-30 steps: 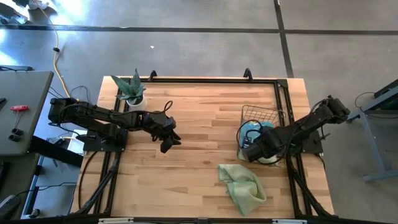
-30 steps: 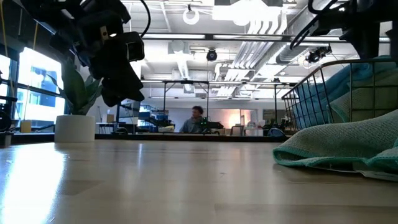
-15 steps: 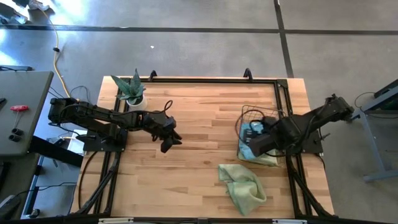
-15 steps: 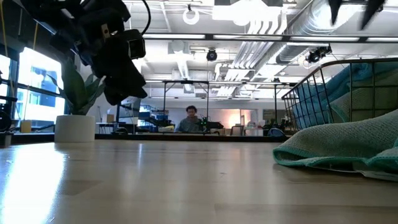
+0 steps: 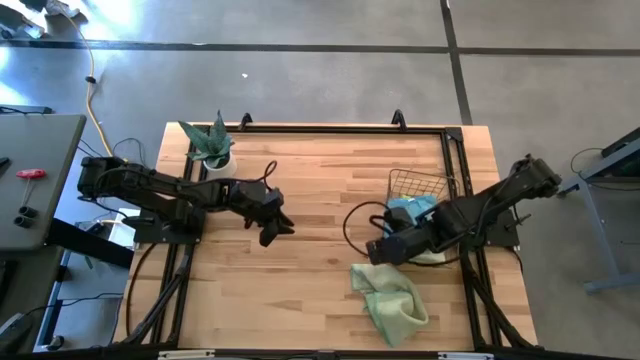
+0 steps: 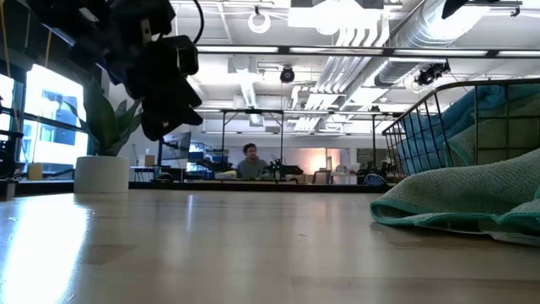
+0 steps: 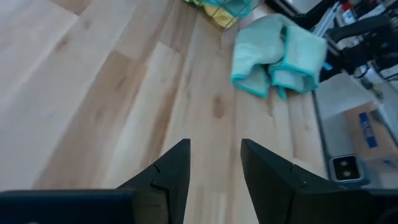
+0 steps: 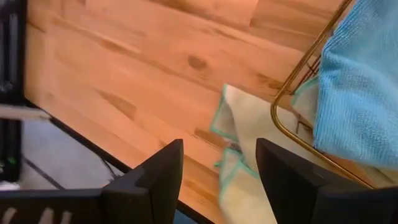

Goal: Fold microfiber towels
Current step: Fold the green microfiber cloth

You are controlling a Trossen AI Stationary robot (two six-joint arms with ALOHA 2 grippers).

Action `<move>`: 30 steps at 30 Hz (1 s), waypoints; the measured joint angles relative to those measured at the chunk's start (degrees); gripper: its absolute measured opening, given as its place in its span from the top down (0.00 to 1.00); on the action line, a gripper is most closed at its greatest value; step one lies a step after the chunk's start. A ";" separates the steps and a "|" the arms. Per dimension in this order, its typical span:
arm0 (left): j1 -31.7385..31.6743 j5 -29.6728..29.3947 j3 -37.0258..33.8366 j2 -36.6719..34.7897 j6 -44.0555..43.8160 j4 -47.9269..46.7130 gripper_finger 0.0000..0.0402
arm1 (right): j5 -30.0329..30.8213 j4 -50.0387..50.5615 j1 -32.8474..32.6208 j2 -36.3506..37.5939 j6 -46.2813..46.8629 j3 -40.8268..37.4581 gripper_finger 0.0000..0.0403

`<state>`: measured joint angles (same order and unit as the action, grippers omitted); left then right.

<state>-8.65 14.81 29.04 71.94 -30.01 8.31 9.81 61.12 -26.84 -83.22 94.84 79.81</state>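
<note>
A pale green towel lies crumpled on the table near its front edge, also seen in the low view and the left wrist view. A light blue towel lies in the copper wire basket. Another pale towel lies inside the basket at its near end. My right gripper hangs open above the table, just left of the basket, with nothing between its fingers. My left gripper hovers open over bare wood at the table's middle left.
A potted plant stands at the far left in a white pot. A dark cable loop from the right arm hangs over the wood left of the basket. Bare wood stretches between the two grippers.
My right gripper has risen from beside the basket, leaving the low view's top edge, and has rolled about its wrist while shifting a little toward the table's left. The towels and basket lie as before.
</note>
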 joint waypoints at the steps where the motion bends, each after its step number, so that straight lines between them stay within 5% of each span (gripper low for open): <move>1: 0.58 -0.16 0.00 0.00 -0.88 0.61 0.67 | -0.40 0.22 -0.39 -0.30 -0.72 0.00 0.52; 10: 9.96 -9.15 0.00 0.15 -6.44 11.54 0.67 | -1.58 4.25 -7.52 -3.58 -1.45 -0.02 0.52; 19: 22.59 -22.02 0.00 1.64 0.37 24.63 0.67 | 2.33 5.65 -12.94 -4.31 -1.32 -0.04 0.52; 24: 28.17 -29.18 0.89 6.67 0.71 31.22 0.67 | 3.69 7.18 -14.29 -4.31 -1.49 -0.04 0.52; 30: 31.12 -30.23 9.76 16.93 5.40 31.57 0.67 | 3.69 8.77 -14.95 -4.31 -3.40 -0.04 0.52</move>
<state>22.47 -15.42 38.80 88.87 -24.62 39.88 13.50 69.89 -41.78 -87.53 91.44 79.77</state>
